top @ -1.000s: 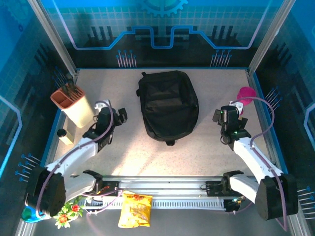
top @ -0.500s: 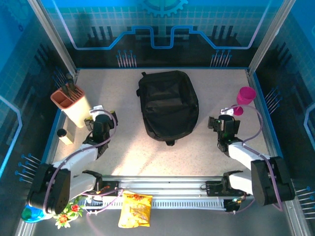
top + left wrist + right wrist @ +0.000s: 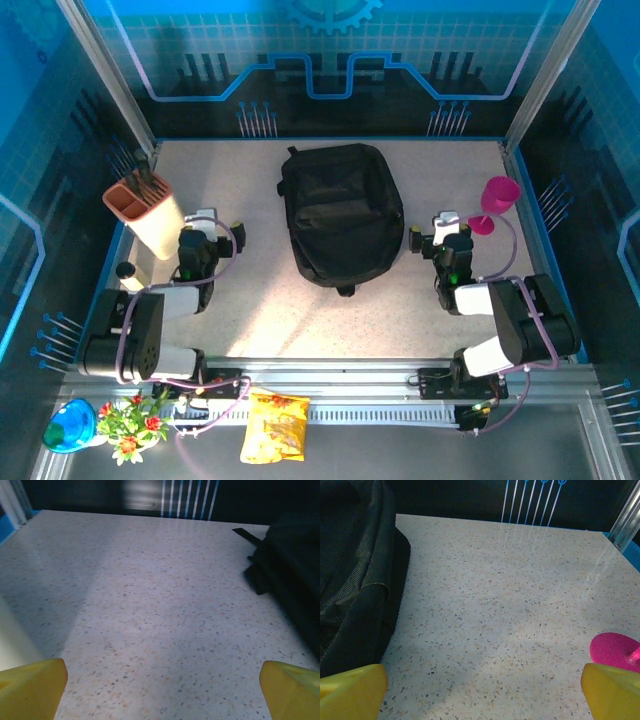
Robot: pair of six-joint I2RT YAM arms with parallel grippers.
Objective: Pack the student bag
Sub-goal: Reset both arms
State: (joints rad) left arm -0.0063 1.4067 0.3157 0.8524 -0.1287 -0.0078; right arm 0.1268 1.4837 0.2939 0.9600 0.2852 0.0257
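Note:
The student bag [image 3: 342,212] is a large black backpack lying flat in the middle of the speckled table, rounded top toward the back. Its edge shows at the right of the left wrist view [image 3: 292,565] and at the left of the right wrist view [image 3: 355,575]. My left gripper [image 3: 205,228] hovers low over the table left of the bag, apart from it. Its yellow fingertips [image 3: 30,687] stand wide open over bare table [image 3: 162,695]. My right gripper [image 3: 447,230] sits right of the bag, also open [image 3: 482,695] and holding nothing.
A beige holder with an orange-brown top [image 3: 148,212] stands at the left edge, with a small dark-capped bottle [image 3: 128,274] in front of it. A pink goblet [image 3: 497,200] stands at the right, its base [image 3: 615,650] near my right fingertip. A yellow snack packet [image 3: 274,425] lies beyond the front rail.
Both arms have folded back toward their bases, so the grippers now sit lower. Both stay open and the bag has not moved.

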